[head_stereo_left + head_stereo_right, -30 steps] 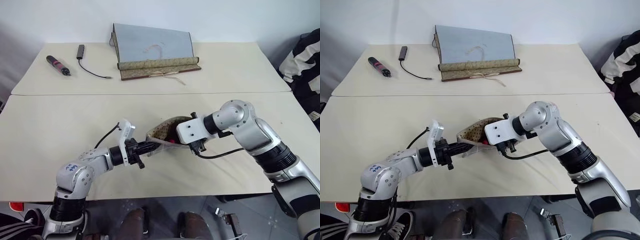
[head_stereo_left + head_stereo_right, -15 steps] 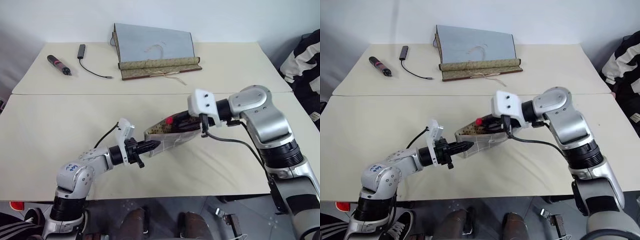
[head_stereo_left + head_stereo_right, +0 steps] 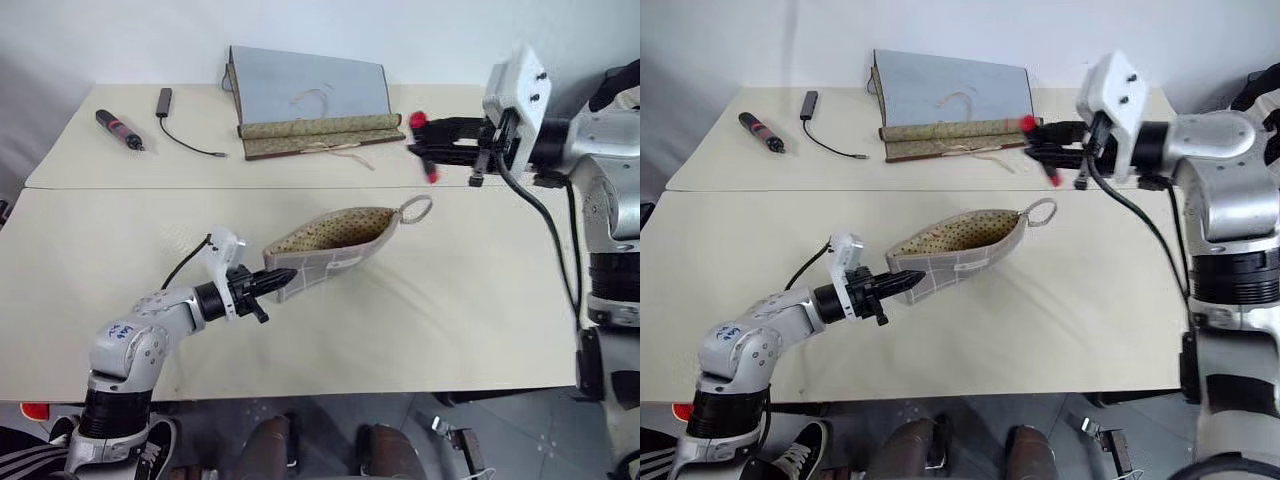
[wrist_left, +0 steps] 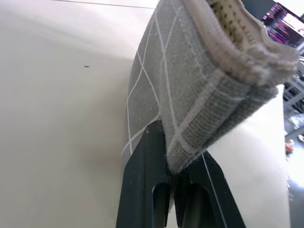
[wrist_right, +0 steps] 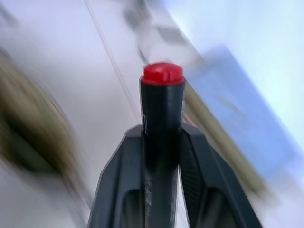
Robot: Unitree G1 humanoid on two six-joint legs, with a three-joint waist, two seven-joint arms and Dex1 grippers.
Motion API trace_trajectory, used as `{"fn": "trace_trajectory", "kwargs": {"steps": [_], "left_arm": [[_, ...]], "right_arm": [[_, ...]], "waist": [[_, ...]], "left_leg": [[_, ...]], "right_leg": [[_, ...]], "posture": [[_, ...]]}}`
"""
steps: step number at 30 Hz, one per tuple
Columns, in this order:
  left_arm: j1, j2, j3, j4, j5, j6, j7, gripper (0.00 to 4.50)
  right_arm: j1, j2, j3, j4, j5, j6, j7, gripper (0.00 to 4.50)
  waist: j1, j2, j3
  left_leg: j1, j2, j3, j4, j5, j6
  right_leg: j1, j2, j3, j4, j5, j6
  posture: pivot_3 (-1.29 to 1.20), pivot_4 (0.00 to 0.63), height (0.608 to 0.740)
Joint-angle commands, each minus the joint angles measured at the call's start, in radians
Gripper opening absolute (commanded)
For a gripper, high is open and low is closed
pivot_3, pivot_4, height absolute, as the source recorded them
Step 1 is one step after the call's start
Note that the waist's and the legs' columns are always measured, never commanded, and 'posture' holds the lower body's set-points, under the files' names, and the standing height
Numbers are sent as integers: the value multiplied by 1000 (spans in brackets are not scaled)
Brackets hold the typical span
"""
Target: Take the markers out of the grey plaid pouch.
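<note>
Up above the table (image 3: 470, 300), the right gripper (image 3: 425, 148) pinches a marker (image 5: 160, 114) with a black barrel and red cap between its two fingers, the red tip poking out beyond the fingertips, held in the air near the far table's front edge, well apart from the pouch. Nearer the robot, the grey plaid pouch (image 3: 330, 262) is held upright at the near table, its mouth gaping to show the tan dotted lining, its loop strap (image 3: 416, 209) pointing toward the right arm. At the pouch's other end, the left gripper (image 3: 890, 283) is clamped tight on the corner. A grey-blue scroll mat (image 3: 305, 95), a black pen-like tool (image 3: 118, 130) and a small cable (image 3: 180, 128) rest on the far table.
</note>
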Motion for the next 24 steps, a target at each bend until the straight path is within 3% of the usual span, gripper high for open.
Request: {"fn": "trace_trajectory", "kwargs": {"steps": [1,7,12,19,24], "left_arm": [[9,-5,5,-25,-10,-17,-5,0],[5,-19,-9,-31,-10,-16,-1,0],[11,-18,-13,-34,-7,-18,-4,0],[20,-22,-17,-48,-11,-16,-2,0],[22,-27,-18,-54,-14,-14,0,0]], "right_arm": [[49,-50,89,87,-167,-222,-35,646],[143,-69,215,276,-377,-412,-137,646],[183,-5,188,310,-293,-323,-64,646],[175,-11,166,250,-285,-276,-27,2930],[120,-47,64,151,-168,-174,45,2930]], "waist": [[-1,0,0],[-2,1,1],[-2,1,1],[-2,2,1],[0,4,2]], "left_leg": [[0,0,0,0,0,1],[0,1,0,0,3,4],[1,1,-1,1,3,4],[1,2,-2,1,1,1],[1,1,-2,1,1,1]], "right_leg": [[0,0,0,0,0,0],[1,1,0,0,0,0],[3,1,0,-2,0,0],[4,1,0,-3,0,0],[4,1,-1,-3,0,0]], "posture": [[0,150,740],[0,150,740],[0,150,740],[0,150,740],[0,150,740]]}}
